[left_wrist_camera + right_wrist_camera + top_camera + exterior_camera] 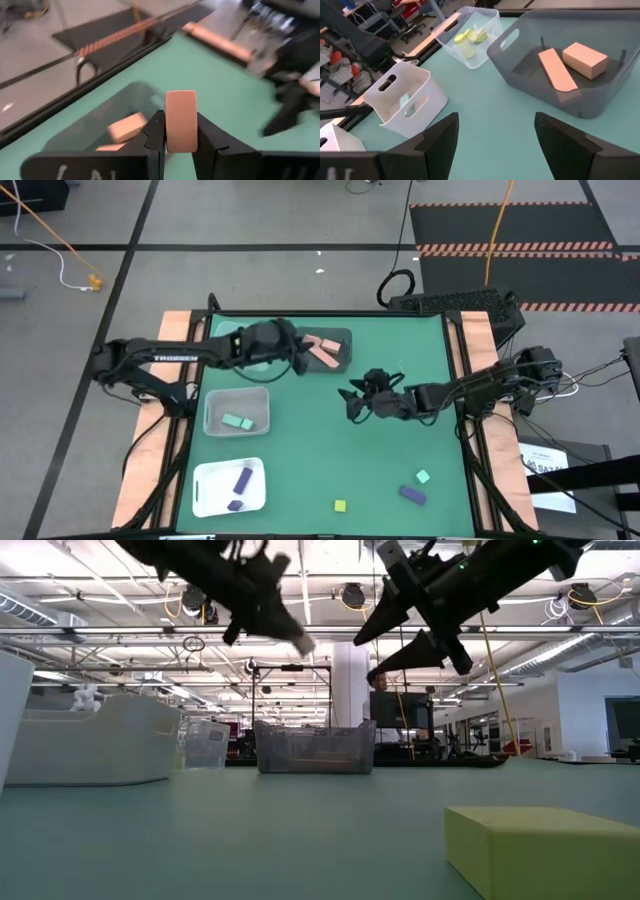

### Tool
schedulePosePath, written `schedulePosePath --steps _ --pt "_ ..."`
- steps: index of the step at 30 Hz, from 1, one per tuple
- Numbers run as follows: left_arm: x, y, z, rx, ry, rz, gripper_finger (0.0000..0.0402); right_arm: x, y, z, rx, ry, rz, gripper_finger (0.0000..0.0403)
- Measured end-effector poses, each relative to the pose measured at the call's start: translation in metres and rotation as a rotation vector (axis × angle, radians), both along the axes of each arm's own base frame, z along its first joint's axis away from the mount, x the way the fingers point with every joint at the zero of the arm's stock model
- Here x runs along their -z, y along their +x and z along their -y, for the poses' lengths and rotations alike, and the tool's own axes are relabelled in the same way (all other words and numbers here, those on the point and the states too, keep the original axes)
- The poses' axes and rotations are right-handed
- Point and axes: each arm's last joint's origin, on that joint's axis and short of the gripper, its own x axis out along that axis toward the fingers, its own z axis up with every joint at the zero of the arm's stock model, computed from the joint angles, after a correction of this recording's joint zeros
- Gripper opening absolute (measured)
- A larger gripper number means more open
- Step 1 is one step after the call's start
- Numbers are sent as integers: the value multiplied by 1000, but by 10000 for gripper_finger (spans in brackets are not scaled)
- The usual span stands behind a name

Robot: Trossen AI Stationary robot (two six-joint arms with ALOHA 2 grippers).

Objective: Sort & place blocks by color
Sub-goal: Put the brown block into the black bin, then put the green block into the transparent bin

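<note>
Green tabletop (330, 450) in a big open workshop, bins lined up along the left side and far edge.

Left gripper (181, 131) is clamped tight on a salmon block (181, 120), which stands on end between the fingers with its long axis pointing up out of them. From above, that gripper sits near the far edge, right at the dark bin (340, 338), which already has two salmon pieces (572, 65) lying in it. So the drop spot is basically just ahead of the fingers, and I'd guess the next thing is to let go of the block. The left arm is obviously the nearer one for this.

Right gripper (496, 134) is part open with nothing in it, hovering mid-table, a bit right of centre. It faces the bins, but the loose stuff is behind it near the front edge: a mint block (423, 477), a purple block (412, 495) and a yellow-green block (340, 506). All three are on the right arm's side, so those are its job, I'd say.

Already sorted: mint pieces in the clear bin (212, 418), purple ones in the white tray (205, 480), yellow-green in another clear bin (487, 20).

From overhead the left gripper covers part of the dark bin, but its block shows, sticking out from the fingers over the bin. The low view has the yellow-green block up close in the lower right corner.
</note>
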Motion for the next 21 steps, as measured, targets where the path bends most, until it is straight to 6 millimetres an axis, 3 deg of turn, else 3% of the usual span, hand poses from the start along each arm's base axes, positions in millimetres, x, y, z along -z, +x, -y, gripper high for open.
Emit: schedulePosePath --steps 8,12,16,21 --pt "49 17 -26 -1 -60 -158 56 2 4 27 -42 94 -15 254" --pt "74 22 -36 -29 -91 -232 60 4 4 30 -141 172 -37 254" --pt "88 24 -42 -83 -162 -247 121 7 3 26 -239 265 -69 254" --pt "82 23 -42 -94 -168 -212 201 10 1 22 -331 352 -113 254"
